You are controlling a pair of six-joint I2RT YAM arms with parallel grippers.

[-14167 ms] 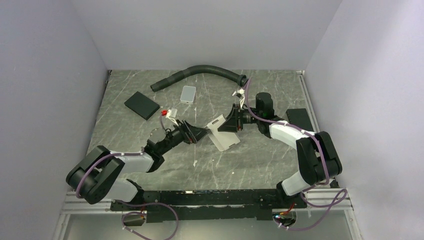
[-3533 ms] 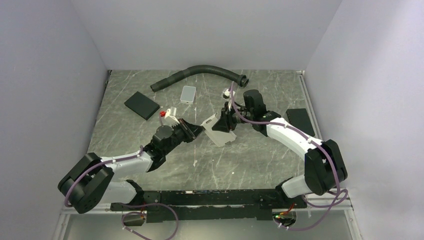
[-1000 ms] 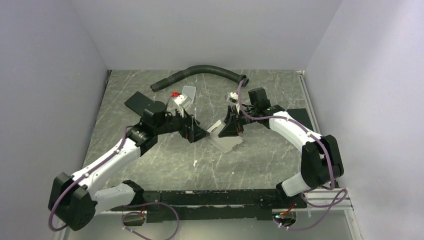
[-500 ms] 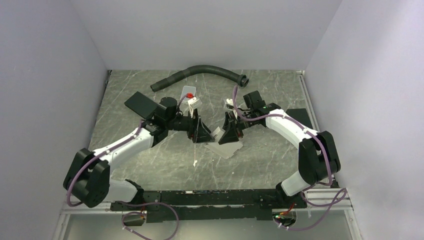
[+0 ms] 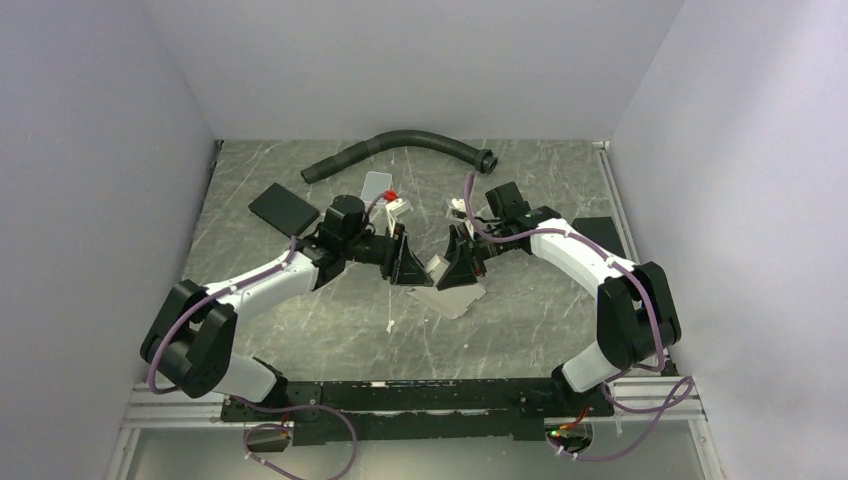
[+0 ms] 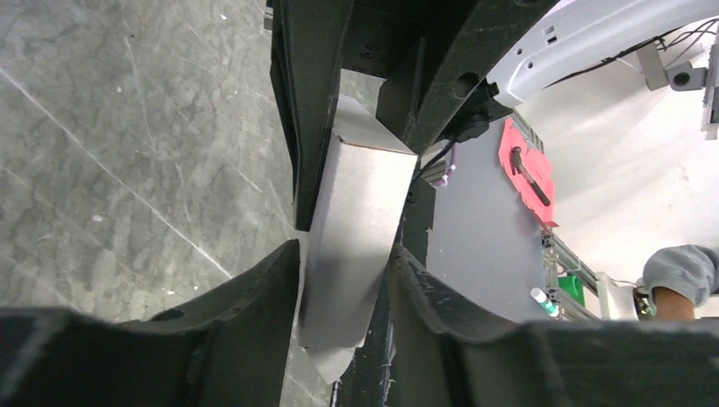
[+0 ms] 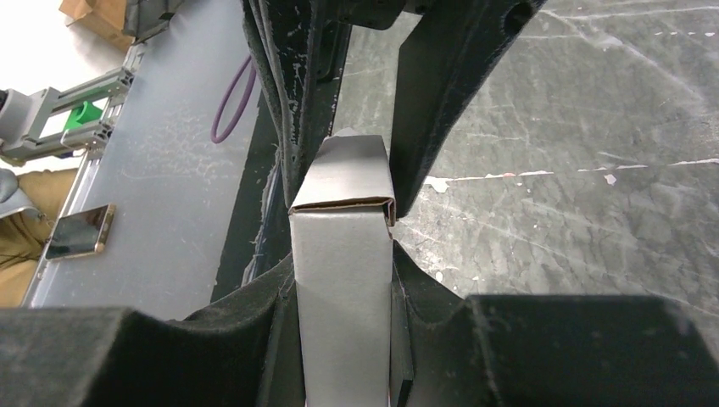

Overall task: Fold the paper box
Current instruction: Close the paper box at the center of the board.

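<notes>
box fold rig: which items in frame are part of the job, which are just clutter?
In the job:
- paper box
- left gripper, closed on the box
- right gripper, closed on the box

Lying about, untouched:
- black hose
- black flat pad
- light grey tile
- second black pad, partly behind the right arm

Paper box (image 5: 446, 297) plain white, grey in shadow. Table (image 5: 330, 335) dark grey marble with white veins. Hose (image 5: 400, 139) and pad (image 5: 283, 208) black, tile (image 5: 376, 183) light grey. Left gripper (image 5: 412, 268) and right gripper (image 5: 455, 270) black. Cable (image 7: 227, 106) purple.
</notes>
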